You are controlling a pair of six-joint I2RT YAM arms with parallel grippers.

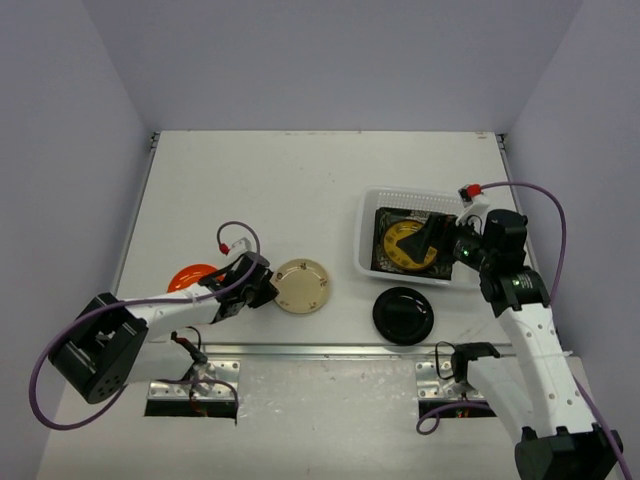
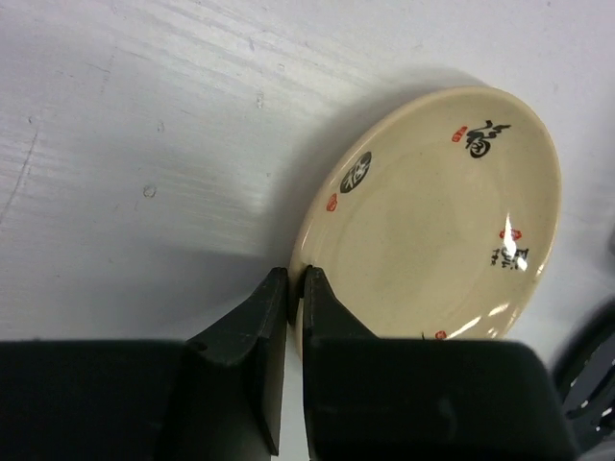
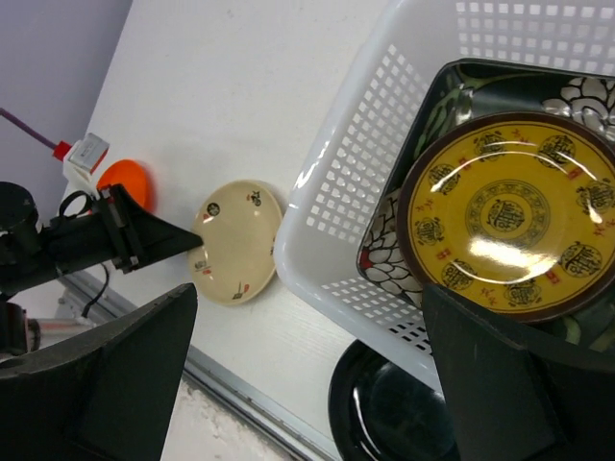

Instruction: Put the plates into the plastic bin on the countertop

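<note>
The left gripper (image 2: 296,279) has its jaws pressed almost together on the near rim of the cream plate (image 2: 432,221). Only a thin line of gap shows between the fingertips, and the rim appears to be caught there. The plate lies on the white countertop (image 1: 300,190), at 3 o'clock from this gripper in the top view. The orange plate (image 1: 190,277) is at 9 o'clock, partly behind the arm.

The plastic bin (image 1: 368,240) is at about 2 o'clock from the cream plate, well apart. Inside it a yellow patterned plate (image 3: 504,216) rests on a black floral square plate (image 3: 384,259). The right gripper (image 3: 307,288) hangs over the bin with its jaws spread wide and carrying nothing. A glossy black plate (image 1: 403,315) lies at 6 o'clock from the bin, just beside its front wall.

I think the hold is the weak point. It takes only the very edge of a glazed dish, so the plate may swing down or slide out when it is lifted. The way is also not free, because the right arm occupies the space above the bin and the two arms could meet there. A low carry could knock the plate on the bin wall or on the black plate.
</note>
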